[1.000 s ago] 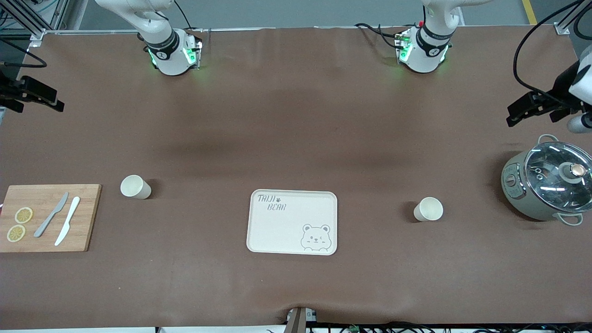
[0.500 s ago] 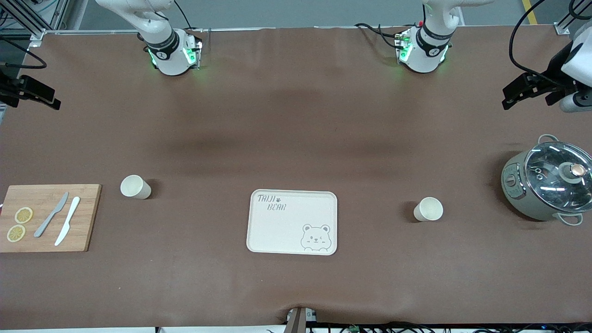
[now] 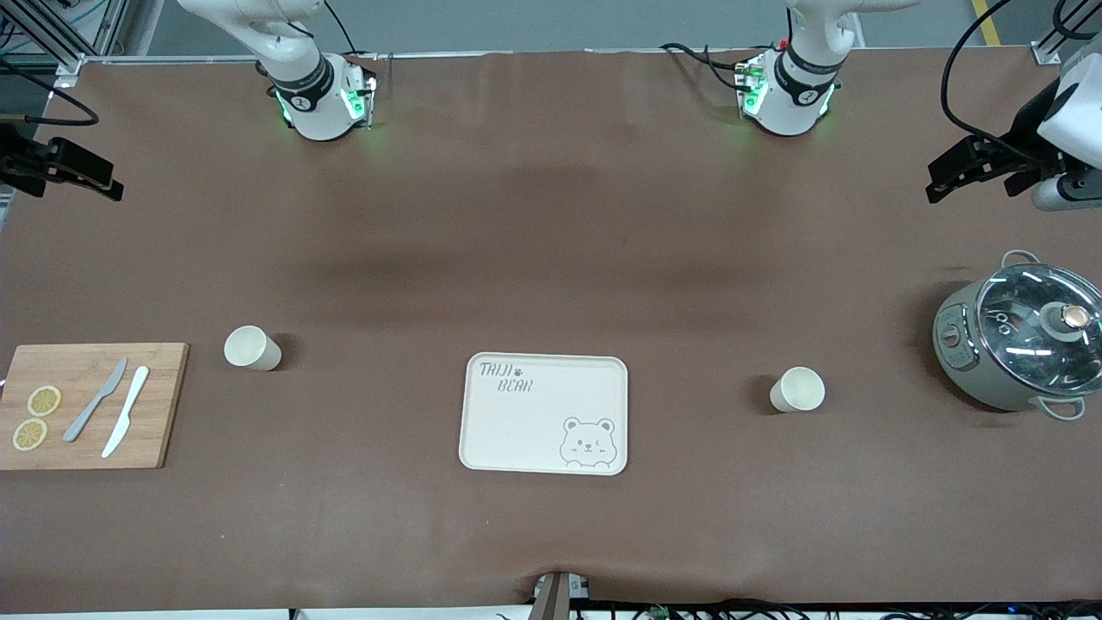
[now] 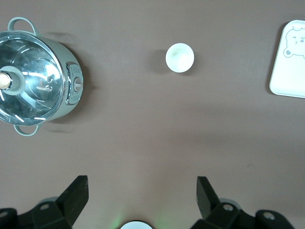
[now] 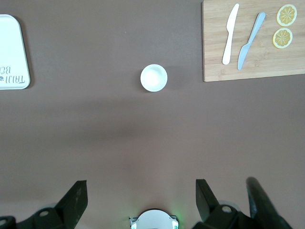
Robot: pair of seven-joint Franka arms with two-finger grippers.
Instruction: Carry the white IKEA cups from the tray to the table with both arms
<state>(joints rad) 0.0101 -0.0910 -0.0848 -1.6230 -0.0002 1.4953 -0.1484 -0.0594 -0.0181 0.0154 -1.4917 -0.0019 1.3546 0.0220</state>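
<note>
Two white IKEA cups stand upright on the brown cloth. One cup (image 3: 252, 348) (image 5: 154, 78) is beside the cutting board, toward the right arm's end. The other cup (image 3: 797, 389) (image 4: 179, 57) stands between the tray and the pot, toward the left arm's end. My right gripper (image 3: 73, 176) (image 5: 141, 193) hangs open and empty, high over its end of the table. My left gripper (image 3: 971, 176) (image 4: 141, 191) also hangs open and empty over the cloth at its end, apart from the pot. Neither gripper touches a cup.
A cream bear-printed tray (image 3: 544, 413) lies in the middle, between the two cups. A wooden cutting board (image 3: 90, 405) with two knives and lemon slices sits at the right arm's end. A grey pot with a glass lid (image 3: 1020, 344) sits at the left arm's end.
The left gripper has drifted away from the pot toward the robots' side of the table. The right gripper has shifted only slightly. Both cups stay put.
</note>
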